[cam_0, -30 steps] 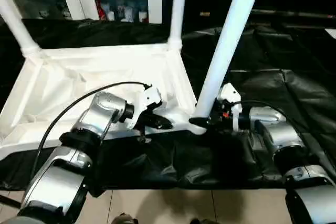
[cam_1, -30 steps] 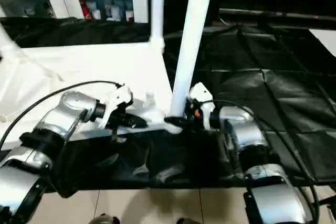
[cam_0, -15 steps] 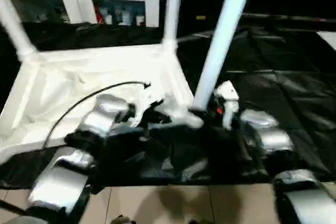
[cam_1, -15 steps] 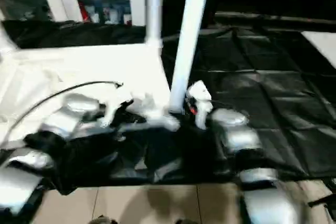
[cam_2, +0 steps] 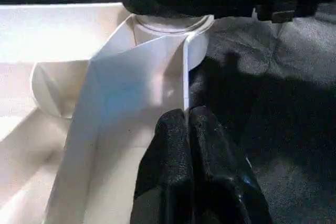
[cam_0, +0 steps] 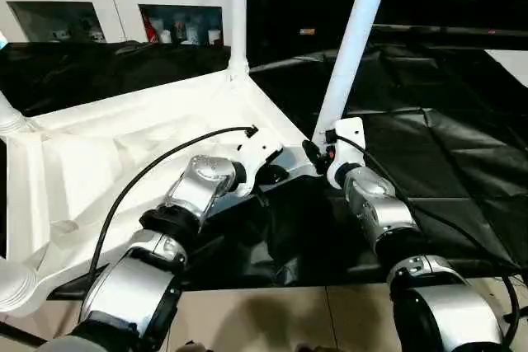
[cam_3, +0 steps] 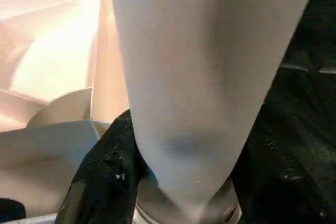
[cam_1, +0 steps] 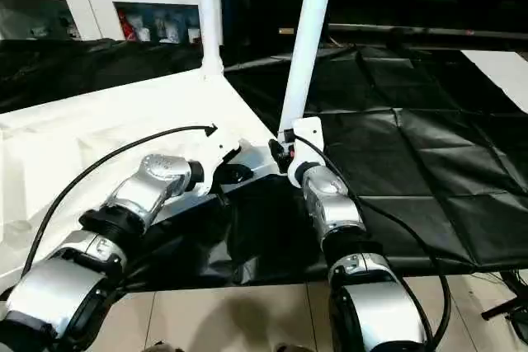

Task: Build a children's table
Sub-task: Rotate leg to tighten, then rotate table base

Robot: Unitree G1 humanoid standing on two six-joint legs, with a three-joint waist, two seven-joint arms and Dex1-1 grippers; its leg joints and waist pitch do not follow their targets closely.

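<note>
The children's table lies upside down, its white top [cam_0: 124, 146] on a black sheet. A white leg [cam_0: 353, 47] rises steeply from the near right corner socket [cam_2: 168, 24]. My right gripper [cam_0: 317, 151] is shut on that leg at its base, with a black finger [cam_3: 105, 171] on either side of the tube [cam_3: 199, 77]. My left gripper [cam_0: 272, 176] is beside the same corner, shut on the thin upright rim [cam_2: 185, 77] of the top, which runs between its fingertips [cam_2: 173, 129]. Another leg [cam_0: 238, 14] stands at the far corner, and a third [cam_0: 7, 113] at the left edge.
The black sheet [cam_0: 429, 146] covers the work surface to the right and behind. A white cabinet with glass doors [cam_0: 124, 6] stands at the back. Pale floor tiles [cam_0: 272, 319] show in front. A black cable [cam_0: 148, 179] loops over my left forearm.
The camera has moved, so the whole scene sits differently in the picture. Both grippers remain at the near right corner. The right jaws have narrowed around the leg's base.
</note>
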